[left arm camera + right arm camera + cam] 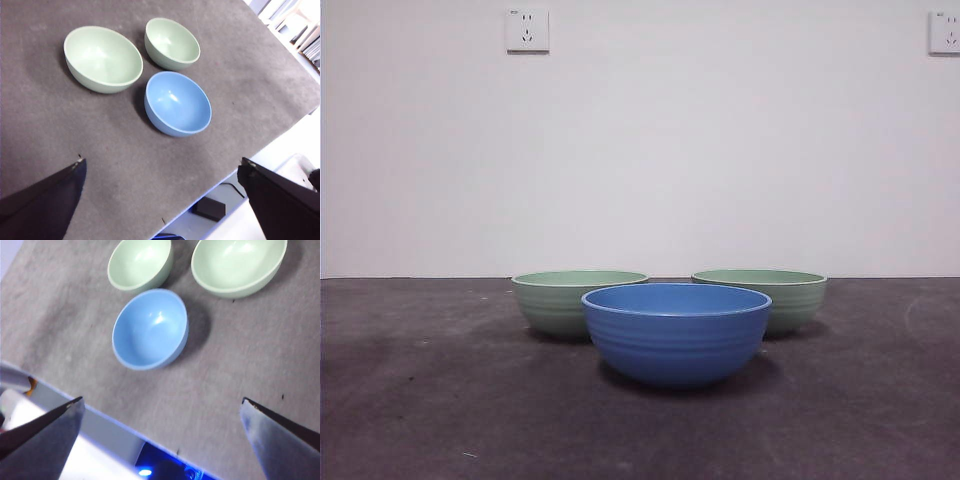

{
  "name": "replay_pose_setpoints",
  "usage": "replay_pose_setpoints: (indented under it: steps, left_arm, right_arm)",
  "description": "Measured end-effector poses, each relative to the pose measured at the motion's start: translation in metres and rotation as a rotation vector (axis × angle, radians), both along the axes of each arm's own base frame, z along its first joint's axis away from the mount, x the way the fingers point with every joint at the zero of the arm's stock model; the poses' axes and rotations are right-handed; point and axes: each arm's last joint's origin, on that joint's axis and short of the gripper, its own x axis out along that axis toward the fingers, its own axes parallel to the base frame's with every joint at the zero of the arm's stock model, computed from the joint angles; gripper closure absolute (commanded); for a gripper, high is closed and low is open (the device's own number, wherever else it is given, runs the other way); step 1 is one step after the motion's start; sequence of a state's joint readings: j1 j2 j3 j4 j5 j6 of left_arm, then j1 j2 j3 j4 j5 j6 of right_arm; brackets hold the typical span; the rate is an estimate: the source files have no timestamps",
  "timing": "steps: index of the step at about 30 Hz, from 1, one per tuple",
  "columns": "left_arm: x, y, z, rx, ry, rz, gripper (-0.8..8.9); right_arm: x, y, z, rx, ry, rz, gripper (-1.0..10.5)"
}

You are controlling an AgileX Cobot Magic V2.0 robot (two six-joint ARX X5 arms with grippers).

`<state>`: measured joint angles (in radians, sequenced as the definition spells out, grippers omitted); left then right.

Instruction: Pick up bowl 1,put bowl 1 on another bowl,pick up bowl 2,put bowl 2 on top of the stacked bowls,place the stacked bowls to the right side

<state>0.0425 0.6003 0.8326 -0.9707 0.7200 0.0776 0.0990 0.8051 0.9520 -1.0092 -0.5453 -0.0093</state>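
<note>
Three ribbed bowls stand apart and upright on the dark grey table (420, 400). The blue bowl (676, 335) (178, 103) (150, 328) is nearest the front, in the middle. One pale green bowl (575, 300) (103, 59) (141, 263) stands behind it to the left. The other pale green bowl (770, 298) (172, 43) (238, 265) stands behind it to the right. All three are empty. My left gripper (162, 162) hangs open high above the table, short of the bowls. My right gripper (161, 400) is also open and high, over the table's front edge. Neither arm shows in the front view.
A white wall with two sockets (527, 29) (945, 32) rises behind the table. The table's front edge (210, 182) (100, 412) runs close to the blue bowl, and beyond it lie floor and equipment.
</note>
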Motion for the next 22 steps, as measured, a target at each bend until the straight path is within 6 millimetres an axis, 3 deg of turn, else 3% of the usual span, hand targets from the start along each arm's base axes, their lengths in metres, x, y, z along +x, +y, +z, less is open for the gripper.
replay_pose_setpoints:
  steps: [7,22]
  left_arm:
    - [0.000,0.000,0.000,-0.010,0.005,0.009,1.80]
    - [0.000,0.000,0.000,-0.011,0.005,0.009,1.80]
  right_arm:
    - [0.053,0.006,-0.015,-0.036,0.042,-0.088,3.5]
    - [0.175,0.043,-0.050,-0.235,0.126,-0.158,3.5]
